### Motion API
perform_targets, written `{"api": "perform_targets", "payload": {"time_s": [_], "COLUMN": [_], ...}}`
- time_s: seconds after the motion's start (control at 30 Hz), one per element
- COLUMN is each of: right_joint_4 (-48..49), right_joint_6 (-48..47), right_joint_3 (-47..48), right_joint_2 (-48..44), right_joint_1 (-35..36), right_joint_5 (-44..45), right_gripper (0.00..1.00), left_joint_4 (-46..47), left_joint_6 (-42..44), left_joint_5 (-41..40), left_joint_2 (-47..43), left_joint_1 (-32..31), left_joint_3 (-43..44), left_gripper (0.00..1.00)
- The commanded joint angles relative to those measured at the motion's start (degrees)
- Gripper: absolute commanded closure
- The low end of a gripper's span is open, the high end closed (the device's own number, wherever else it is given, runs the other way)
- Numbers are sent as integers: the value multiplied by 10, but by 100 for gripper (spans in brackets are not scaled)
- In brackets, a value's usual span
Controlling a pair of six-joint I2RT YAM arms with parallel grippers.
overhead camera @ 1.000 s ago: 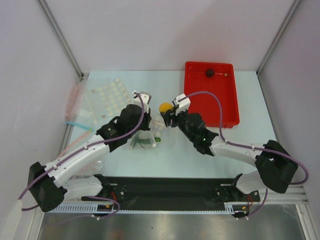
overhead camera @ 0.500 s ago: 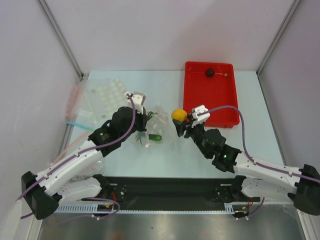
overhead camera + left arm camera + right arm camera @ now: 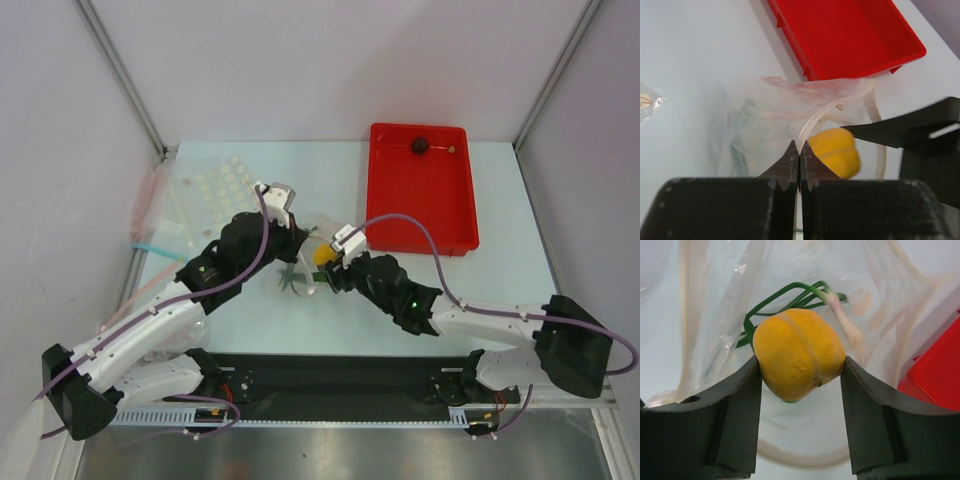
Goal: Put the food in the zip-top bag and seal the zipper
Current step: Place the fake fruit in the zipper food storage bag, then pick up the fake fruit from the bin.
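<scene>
The zip-top bag (image 3: 292,272) lies open at the table's middle. My left gripper (image 3: 299,246) is shut on its mouth rim, as the left wrist view (image 3: 799,150) shows, holding the mouth up. My right gripper (image 3: 328,262) is shut on the yellow lemon-like ball (image 3: 324,253) at the bag's mouth. The ball (image 3: 797,352) sits between the right fingers. The ball (image 3: 835,152) is just right of the left jaws. Thin green stalks (image 3: 785,295) lie inside the bag (image 3: 715,305). The dark maroon ball (image 3: 421,146) rests in the red tray. The green chili is partly hidden.
The red tray (image 3: 440,215) stands at the back right, close behind the bag (image 3: 850,35). A flatter dotted bag (image 3: 215,185) and plain clear bags with pink (image 3: 150,200) and blue (image 3: 150,245) strips lie at the back left.
My right gripper has carried the yellow ball left and down, from beside the tray to the bag's mouth. My left gripper has kept hold of the bag's rim.
</scene>
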Motion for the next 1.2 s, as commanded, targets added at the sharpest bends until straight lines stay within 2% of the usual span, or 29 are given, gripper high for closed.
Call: {"api": "perform_targets", "payload": {"time_s": [0.0, 0.03, 0.07, 0.13, 0.17, 0.3, 0.47, 0.63, 0.77, 0.8, 0.9, 1.0, 1.17], "right_joint_4": [57, 61, 63, 56, 53, 35, -20, -59, -68, -67, -65, -53, -27], "right_joint_6": [-5, 0, 11, 15, 14, 13, 27, 54, 111, 123, 164, 191, 228], "right_joint_3": [58, 65, 78, 87, 88, 89, 103, 99, 108, 113, 148, 192, 274], "right_joint_2": [59, 72, 82, 98, 98, 75, 28, -39, -65, -50, 10, 71, 225], "right_joint_1": [-42, -52, -62, -75, -76, -82, -100, -141, -240, -292, -374, -414, -458], "right_joint_5": [-51, -77, -93, -123, -124, -123, -133, -109, -106, -113, -125, -114, -37], "right_gripper": [83, 81, 66, 46, 33, 18, 15, 18, 21, 21, 20, 18, 16], "left_joint_4": [51, 52, 54, 60, 63, 102, 109, 89, 75, 74, 74, 75, 70], "left_joint_6": [11, 12, 16, 18, 17, 12, 16, 19, 21, 21, 27, 28, 32], "left_joint_5": [37, 39, 39, 32, 30, 24, 17, -3, -29, -31, -33, -36, -54], "left_joint_2": [-3, 1, 3, 16, 19, 30, 48, 51, 38, 31, 21, 15, 9], "left_joint_1": [3, 3, 3, 3, 3, 4, 7, 8, 8, 8, 8, 8, 8], "left_joint_3": [6, 8, 9, 9, 9, -8, -7, -7, -12, -15, -20, -28, -31], "left_gripper": [100, 100, 100, 100, 100, 100, 100, 100, 100, 100, 100, 100, 100]}}
